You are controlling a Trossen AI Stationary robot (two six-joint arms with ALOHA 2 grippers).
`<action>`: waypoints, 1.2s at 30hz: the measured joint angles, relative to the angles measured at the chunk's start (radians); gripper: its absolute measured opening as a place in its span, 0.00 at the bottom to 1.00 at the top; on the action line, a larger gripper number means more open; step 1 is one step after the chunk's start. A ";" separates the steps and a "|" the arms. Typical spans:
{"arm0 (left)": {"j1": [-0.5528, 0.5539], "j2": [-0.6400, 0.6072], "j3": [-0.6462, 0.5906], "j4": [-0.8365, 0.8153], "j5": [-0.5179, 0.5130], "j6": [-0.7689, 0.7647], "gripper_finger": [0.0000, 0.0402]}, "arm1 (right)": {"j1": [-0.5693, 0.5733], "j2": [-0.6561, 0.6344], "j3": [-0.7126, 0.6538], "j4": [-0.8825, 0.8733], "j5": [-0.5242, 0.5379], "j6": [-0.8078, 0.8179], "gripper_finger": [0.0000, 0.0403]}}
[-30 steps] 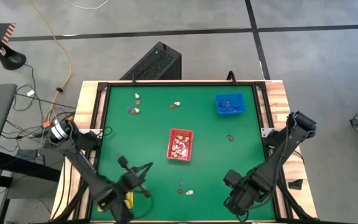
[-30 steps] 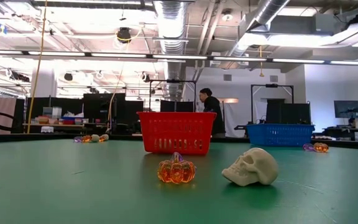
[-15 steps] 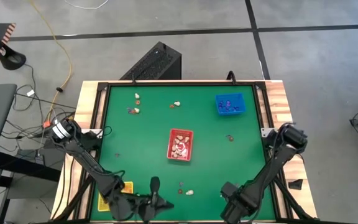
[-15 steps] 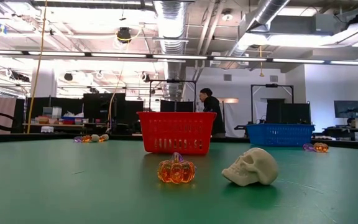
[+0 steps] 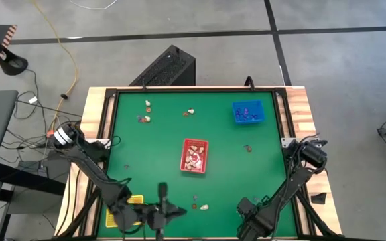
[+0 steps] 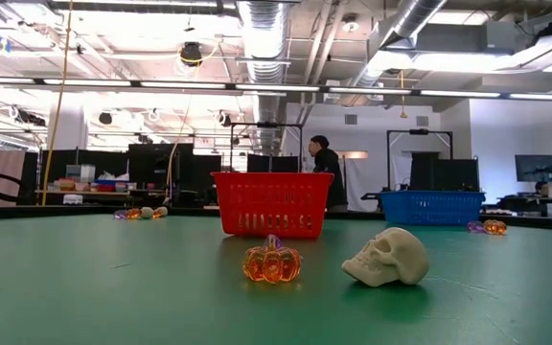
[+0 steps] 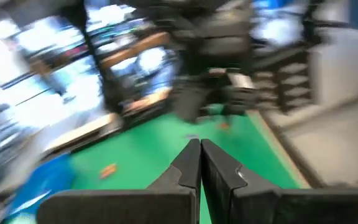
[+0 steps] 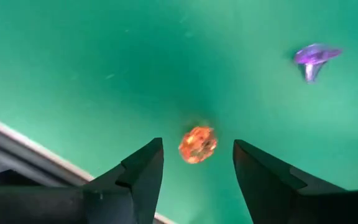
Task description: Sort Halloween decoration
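Swinging along the near desk [image 5: 233, 161] edge, the left pincer [image 7: 200, 163] is pressed together, while the spread right pincer [image 8: 197, 163] is straddling an orange pumpkin [image 8: 197, 144], needing centred closing.

A green tabletop [image 5: 159, 144] fills a wooden frame. Near its middle sits a red tray [image 5: 194, 155]; a blue tray [image 5: 248, 112] stands toward the far right corner, and a yellow tray [image 5: 124, 211] lies at the near left edge. Beyond the far edge, a black box [image 5: 164, 67] rests on the grey floor, where a yellow cable [image 5: 69, 63] snakes off to the left. Across the room a person [image 6: 325, 169] stands behind the red tray, among desks with dark monitors [image 6: 156, 163].
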 joint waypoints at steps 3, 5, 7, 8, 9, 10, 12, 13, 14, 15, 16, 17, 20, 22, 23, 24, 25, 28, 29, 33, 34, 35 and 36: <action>-0.042 -0.070 -0.080 0.048 -0.084 -0.006 0.00 | 0.007 0.000 -0.009 0.003 0.012 0.029 0.55; -0.063 -0.116 -0.184 0.153 -0.049 0.012 0.00 | 0.017 0.000 -0.011 0.002 0.012 0.037 0.54; -0.070 -0.158 -0.299 0.336 -0.009 0.013 0.00 | 0.025 0.000 -0.011 0.007 0.012 0.055 0.53; -0.070 -0.177 -0.349 0.433 0.009 0.010 0.00 | 0.029 0.000 -0.011 0.008 0.012 0.063 0.53; -0.067 -0.192 -0.393 0.530 0.032 0.004 0.00 | 0.036 0.000 -0.011 0.010 0.012 0.071 0.52; -0.065 -0.202 -0.433 0.609 0.060 -0.001 0.00 | 0.039 0.000 -0.011 0.013 0.014 0.082 0.52; -0.057 -0.211 -0.483 0.700 0.102 -0.017 0.00 | 0.047 0.000 -0.011 0.021 0.032 0.107 0.50; -0.057 -0.214 -0.499 0.721 0.116 -0.023 0.00 | 0.049 0.000 -0.011 0.026 0.044 0.117 0.50; -0.057 -0.218 -0.508 0.729 0.124 -0.028 0.00 | 0.052 0.000 -0.011 0.029 0.054 0.127 0.50; -0.057 -0.220 -0.509 0.731 0.127 -0.031 0.00 | 0.055 0.000 -0.011 0.028 0.064 0.134 0.49; -0.057 -0.220 -0.508 0.735 0.131 -0.030 0.00 | 0.058 0.000 -0.011 0.030 0.073 0.139 0.49; -0.057 -0.220 -0.508 0.734 0.131 -0.026 0.00 | 0.059 0.000 -0.011 0.035 0.078 0.144 0.48; -0.057 -0.220 -0.498 0.724 0.131 -0.021 0.00 | 0.059 0.000 -0.011 0.046 0.081 0.153 0.48; -0.057 -0.220 -0.489 0.719 0.131 -0.014 0.00 | 0.059 0.000 -0.011 0.045 0.093 0.160 0.47; -0.057 -0.220 -0.484 0.712 0.131 -0.011 0.00 | 0.060 0.000 -0.011 0.045 0.106 0.164 0.47; -0.057 -0.220 -0.481 0.703 0.131 -0.009 0.00 | 0.060 0.000 -0.011 0.045 0.115 0.167 0.47; -0.057 -0.220 -0.480 0.698 0.131 -0.011 0.00 | 0.060 0.000 -0.011 0.046 0.122 0.168 0.47; -0.057 -0.220 -0.478 0.693 0.130 -0.014 0.00 | 0.059 0.010 -0.011 0.048 0.127 0.169 0.47; -0.057 -0.220 -0.477 0.686 0.130 -0.014 0.00 | 0.060 0.017 -0.011 0.047 0.127 0.169 0.47; -0.057 -0.220 -0.477 0.677 0.121 -0.014 0.00 | 0.062 0.049 -0.011 0.051 0.110 0.163 0.47; -0.057 -0.220 -0.477 0.677 0.121 -0.014 0.00 | 0.062 0.056 -0.010 0.051 0.109 0.162 0.47; -0.057 -0.220 -0.477 0.677 0.121 -0.014 0.00 | 0.062 0.059 -0.009 0.052 0.107 0.162 0.47; -0.057 -0.219 -0.477 0.676 0.121 -0.014 0.00 | 0.062 0.060 -0.008 0.051 0.108 0.162 0.47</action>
